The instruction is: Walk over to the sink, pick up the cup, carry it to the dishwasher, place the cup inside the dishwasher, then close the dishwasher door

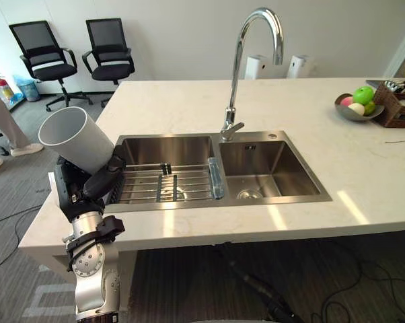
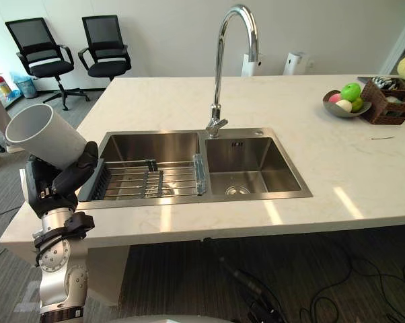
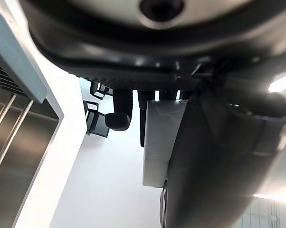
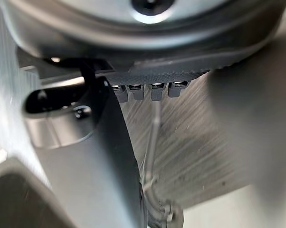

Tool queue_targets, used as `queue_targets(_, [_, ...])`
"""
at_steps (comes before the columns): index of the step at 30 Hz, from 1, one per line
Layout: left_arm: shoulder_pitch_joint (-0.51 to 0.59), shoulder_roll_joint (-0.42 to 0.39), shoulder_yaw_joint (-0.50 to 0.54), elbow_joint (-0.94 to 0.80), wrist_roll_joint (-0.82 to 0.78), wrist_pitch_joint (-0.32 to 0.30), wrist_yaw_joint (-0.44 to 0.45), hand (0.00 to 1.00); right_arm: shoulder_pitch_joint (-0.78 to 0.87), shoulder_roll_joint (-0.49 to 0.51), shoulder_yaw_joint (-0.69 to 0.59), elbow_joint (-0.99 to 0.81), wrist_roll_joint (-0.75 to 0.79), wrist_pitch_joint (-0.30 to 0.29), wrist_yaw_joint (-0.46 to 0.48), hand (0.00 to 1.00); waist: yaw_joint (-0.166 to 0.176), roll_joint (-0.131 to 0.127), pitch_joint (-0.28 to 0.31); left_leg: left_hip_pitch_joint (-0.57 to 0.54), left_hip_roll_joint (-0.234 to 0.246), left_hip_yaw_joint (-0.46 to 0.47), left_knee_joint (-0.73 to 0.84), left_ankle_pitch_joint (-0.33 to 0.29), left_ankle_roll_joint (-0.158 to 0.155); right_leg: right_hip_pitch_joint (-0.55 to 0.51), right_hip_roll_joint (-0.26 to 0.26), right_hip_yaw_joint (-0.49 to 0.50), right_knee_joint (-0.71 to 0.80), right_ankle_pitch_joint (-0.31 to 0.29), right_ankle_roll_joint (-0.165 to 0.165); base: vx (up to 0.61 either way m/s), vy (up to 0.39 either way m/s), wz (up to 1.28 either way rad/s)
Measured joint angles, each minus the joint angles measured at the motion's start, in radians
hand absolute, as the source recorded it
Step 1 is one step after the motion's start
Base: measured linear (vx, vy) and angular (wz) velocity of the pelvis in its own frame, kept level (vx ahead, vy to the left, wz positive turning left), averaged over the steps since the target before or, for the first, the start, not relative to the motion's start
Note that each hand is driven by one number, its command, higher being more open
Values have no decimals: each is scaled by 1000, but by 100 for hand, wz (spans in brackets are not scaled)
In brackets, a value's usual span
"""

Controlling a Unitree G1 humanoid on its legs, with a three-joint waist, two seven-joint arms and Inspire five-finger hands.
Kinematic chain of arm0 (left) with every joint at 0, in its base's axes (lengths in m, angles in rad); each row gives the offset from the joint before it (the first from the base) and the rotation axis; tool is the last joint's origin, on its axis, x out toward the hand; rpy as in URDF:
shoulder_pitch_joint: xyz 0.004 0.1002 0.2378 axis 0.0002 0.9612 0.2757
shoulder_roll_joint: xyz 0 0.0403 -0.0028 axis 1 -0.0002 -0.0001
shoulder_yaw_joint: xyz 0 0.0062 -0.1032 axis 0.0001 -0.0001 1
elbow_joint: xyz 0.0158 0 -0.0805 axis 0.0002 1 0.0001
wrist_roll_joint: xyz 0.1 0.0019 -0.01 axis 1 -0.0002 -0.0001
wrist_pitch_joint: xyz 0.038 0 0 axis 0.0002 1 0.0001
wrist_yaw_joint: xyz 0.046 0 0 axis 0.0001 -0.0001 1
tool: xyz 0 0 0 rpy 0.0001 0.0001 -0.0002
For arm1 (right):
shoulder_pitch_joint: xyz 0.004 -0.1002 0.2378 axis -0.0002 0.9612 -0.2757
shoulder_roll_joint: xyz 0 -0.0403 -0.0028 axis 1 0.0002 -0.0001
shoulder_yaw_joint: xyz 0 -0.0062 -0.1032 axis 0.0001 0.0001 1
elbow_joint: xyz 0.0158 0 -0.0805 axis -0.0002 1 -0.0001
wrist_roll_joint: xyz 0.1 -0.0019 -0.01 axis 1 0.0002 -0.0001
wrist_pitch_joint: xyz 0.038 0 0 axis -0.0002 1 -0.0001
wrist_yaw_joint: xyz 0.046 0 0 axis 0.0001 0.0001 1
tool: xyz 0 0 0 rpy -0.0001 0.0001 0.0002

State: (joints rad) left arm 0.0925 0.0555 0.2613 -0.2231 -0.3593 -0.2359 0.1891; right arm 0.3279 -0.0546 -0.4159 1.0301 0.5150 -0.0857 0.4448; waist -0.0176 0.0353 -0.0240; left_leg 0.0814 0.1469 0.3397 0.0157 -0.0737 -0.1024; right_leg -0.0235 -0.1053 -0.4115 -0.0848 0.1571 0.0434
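Fingers (image 1: 107,173) of the left hand (image 1: 88,192) are curled round the lower part of the white cup (image 1: 71,138); thumb and fingers sit on opposite sides of its wall, as the left wrist view shows; grip reads as closed on the cup. The cup is in the air off the left end of the surface (image 1: 189,101), just beside the left basin of the sink (image 1: 163,147), clear of the wire rack (image 1: 165,185); it is tilted, mouth up and away from the sink. The right hand (image 4: 181,52) hangs over the floor, carrying nothing.

Judgement: pick-up done; step in hand is the carry to the dishwasher.

Notes for doing it well:
- hold the grip firm through the turn; a smooth cup wall could slip in a loose hold;
- swing the cup wide of the surface's corner before stepping off; it is near the edge;
- walk steadily, arm close, to limit sway;
- plan the wrist turn early, so the cup arrives at the angle the dishwasher needs.
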Motion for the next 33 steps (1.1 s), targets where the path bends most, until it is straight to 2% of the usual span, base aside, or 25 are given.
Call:
queue_targets(2, [20,-9,26,-1,-21,-19,0,0,2,-8,-14,43,-12,-9,2,100,12,5,8,-21,-7,-60,-14,20,5,8,-5,-60,0,-11,5,-16,-13,97])
queue_targets(4, [49,-48,98,-13,-40,-34,5,0,5,-28,-8,50,-41,-10,4,100,48,8,20,-34,-7,-137,-14,32,5,41,-9,-133,0,-25,8,6,-32,92])
queue_targets(7, [126,-54,164,-64,-48,-34,8,0,3,-52,-3,71,-72,-10,8,100,85,14,25,-65,-11,-252,-15,56,3,82,-14,-252,3,-50,17,-9,-27,115])
queue_targets(9, [141,-64,191,-89,-56,-34,7,0,-10,-70,6,91,-73,-10,17,100,99,16,33,-93,-25,-261,-25,97,18,110,-34,-346,15,-74,23,-57,7,139])
queue_targets(10, [139,-67,191,-95,-61,-34,1,0,-15,-75,5,98,-73,-10,21,100,94,12,41,-99,-29,-216,-29,104,50,131,-44,-392,20,-87,29,-104,62,203])
queue_targets(11, [141,-67,191,-100,-91,-35,-35,0,-21,-79,-2,107,-71,-8,20,100,88,14,58,-84,-21,-61,-42,85,182,179,-62,-505,30,-101,42,-94,74,249])
queue_targets(12, [139,-63,190,-101,-117,-40,-64,0,-25,-80,-11,106,-67,-9,22,100,68,-10,59,-67,-5,140,-30,55,233,217,-98,-607,16,-99,49,-58,101,255])
queue_targets(13, [131,-67,184,-101,-127,-46,-78,0,-37,-81,-12,107,-64,-9,23,100,55,-14,75,-82,30,253,73,29,239,235,-114,-653,30,-104,57,-6,189,241])
queue_targets(14, [133,-77,168,-105,-143,-66,-105,0,-57,-117,-18,101,-65,-8,23,100,76,23,87,-76,107,463,279,18,230,267,-139,-724,79,-125,77,23,225,158])
queue_targets(16, [133,-84,141,-153,-153,-74,-113,0,-91,-141,-57,101,-67,-1,22,100,78,55,79,-53,96,554,234,-3,156,299,-138,-776,114,-136,92,26,259,144])
queue_targets(17, [132,-84,133,-173,-153,-79,-116,0,-105,-138,-70,96,-68,-1,23,100,77,55,80,-51,85,550,216,-5,148,308,-140,-784,123,-140,90,47,268,141])
queue_targets(18, [132,-84,116,-201,-152,-86,-120,0,-125,-123,-99,76,-68,-1,24,100,79,50,84,-46,53,516,185,2,125,328,-162,-788,162,-152,92,67,241,119])
queue_targets(20, [143,-90,73,-213,-153,-86,-124,0,-147,-117,-131,67,-77,-2,26,100,86,47,90,-38,8,461,163,-5,130,349,-258,-788,316,-175,95,94,296,115])
queue_targets(21, [145,-92,36,-220,-152,-82,-123,0,-150,-125,-130,57,-82,-1,26,100,81,48,92,-38,-26,415,164,-21,145,351,-352,-743,485,-179,88,154,383,154])
queue_targets(22, [136,-88,-3,-230,-153,-71,-126,0,-137,-122,-128,31,-87,3,26,100,70,35,100,-40,-73,340,164,-41,164,319,-445,-622,664,-149,-37,135,328,180])
queue_targets(23, [133,-86,-29,-232,-155,-67,-127,0,-120,-119,-127,19,-88,4,26,100,54,35,101,-43,-92,291,163,-49,176,280,-466,-521,738,-102,-114,236,236,229])
queue_targets(24, [122,-75,-76,-231,-167,-67,-136,0,-109,-105,-126,16,-85,4,25,100,23,35,109,-60,-116,181,154,-61,205,184,-436,-275,854,-99,-108,210,102,230])
queue_targets(25, [98,-66,-104,-216,-173,-71,-139,0,-109,-79,-126,10,-78,-4,28,100,9,32,130,-64,-132,110,146,-59,217,106,-360,-119,916,-209,-25,299,116,243])
queue_targets(27, [69,-55,-170,-148,-174,-74,-132,0,-110,-56,-84,-1,-68,-24,29,100,1,9,163,-42,-183,-5,102,-49,232,-38,-220,47,909,-349,-23,283,44,201])
queue_targets(28, [68,-49,-214,-105,-173,-73,-117,0,-102,-52,-37,2,-68,-23,31,100,1,-3,177,-18,-208,-56,82,-50,232,-117,-158,117,855,-394,-19,301,41,156])
queue_targets(29, [69,-47,-232,-85,-173,-71,-109,0,-100,-41,-31,-9,-62,-33,35,100,1,-3,182,-8,-214,-81,75,-55,232,-158,-125,152,824,-404,-16,338,13,127])
queue_targets(30, [68,-47,-262,-54,-173,-58,-101,0,-93,-27,-9,-40,-62,-31,36,100,-4,-3,187,10,-219,-131,75,-73,233,-238,-53,226,759,-405,-16,298,-16,97])
queue_targets(31, [67,-47,-282,-42,-173,-52,-101,0,-86,-25,11,-48,-59,-24,39,100,-10,-3,187,19,-219,-160,79,-84,233,-269,-16,267,713,-402,-12,528,-87,177])
queue_targets(32, [62,-36,-356,-33,-173,-41,-106,0,-54,-14,64,-63,-34,-5,60,100,-33,-3,187,43,-214,-259,100,-122,235,-330,65,393,541,-353,4,492,-116,160])
queue_targets(33, [57,-32,-379,-34,-173,-41,-113,0,-47,-5,69,-72,-7,-3,66,100,-34,-4,187,53,-214,-286,110,-138,227,-346,80,423,486,-326,6,641,-172,148])
